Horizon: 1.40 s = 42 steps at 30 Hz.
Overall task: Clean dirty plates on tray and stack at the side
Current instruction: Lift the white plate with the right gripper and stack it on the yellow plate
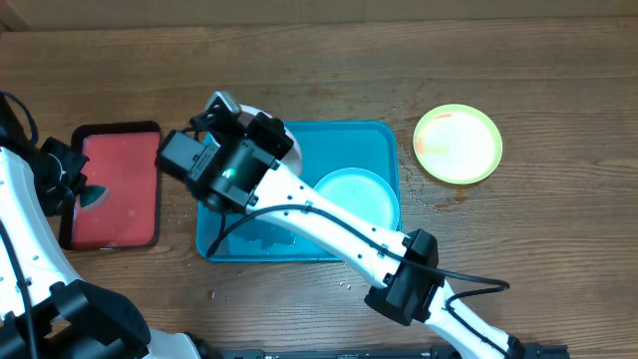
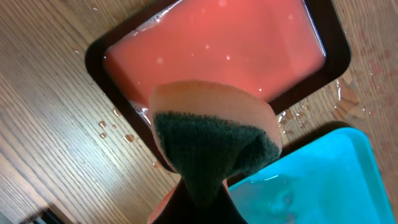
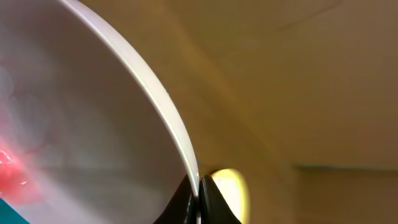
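On the far left, the left gripper is squeezed tight on a sponge. The sponge has a dark green rough side and a soft peach side. It hangs over the red tray, which has a dark rim and sits on the wood table. Little water drops lie on the table next to that tray. Just to the right is the blue tray. The right arm reaches across it from the front right to its far left corner. There the right gripper pinches the rim of the white plate between its two fingers. The plate is mostly hidden under the arm in the top view. Up close it has a red smear on it. I cannot tell if the plate is lifted or touching the tray. The mint plate lies flat inside the blue tray, on its right side. The yellow-green plate sits alone on the table, to the right of the blue tray and not touching it. It has faint reddish marks.
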Motion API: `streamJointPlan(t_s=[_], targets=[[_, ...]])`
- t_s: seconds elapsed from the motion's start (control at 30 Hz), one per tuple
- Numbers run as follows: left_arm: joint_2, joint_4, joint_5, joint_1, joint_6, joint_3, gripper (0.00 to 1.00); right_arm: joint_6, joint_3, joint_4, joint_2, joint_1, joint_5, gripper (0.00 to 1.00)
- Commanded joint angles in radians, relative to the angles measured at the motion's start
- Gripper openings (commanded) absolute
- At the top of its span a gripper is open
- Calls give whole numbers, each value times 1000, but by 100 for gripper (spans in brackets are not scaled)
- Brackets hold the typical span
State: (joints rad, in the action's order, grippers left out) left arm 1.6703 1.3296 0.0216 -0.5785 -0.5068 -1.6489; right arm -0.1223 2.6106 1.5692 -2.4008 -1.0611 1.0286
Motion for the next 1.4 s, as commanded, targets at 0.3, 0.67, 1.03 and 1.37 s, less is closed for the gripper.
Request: streamJointPlan(t_s=[0.3, 0.67, 1.03, 1.37], targets=[[-2, 0, 39, 5, -18, -8, 4, 47, 25, -4, 13, 2, 217, 4], [-2, 2, 39, 5, -17, -8, 5, -104, -42, -38, 15, 308, -753, 4], [-2, -2, 39, 5, -17, -8, 4, -86, -68, 125, 20, 926, -1360, 4], [-2, -7, 27, 5, -13, -8, 4, -26, -232, 126, 47, 1154, -1337, 4]])
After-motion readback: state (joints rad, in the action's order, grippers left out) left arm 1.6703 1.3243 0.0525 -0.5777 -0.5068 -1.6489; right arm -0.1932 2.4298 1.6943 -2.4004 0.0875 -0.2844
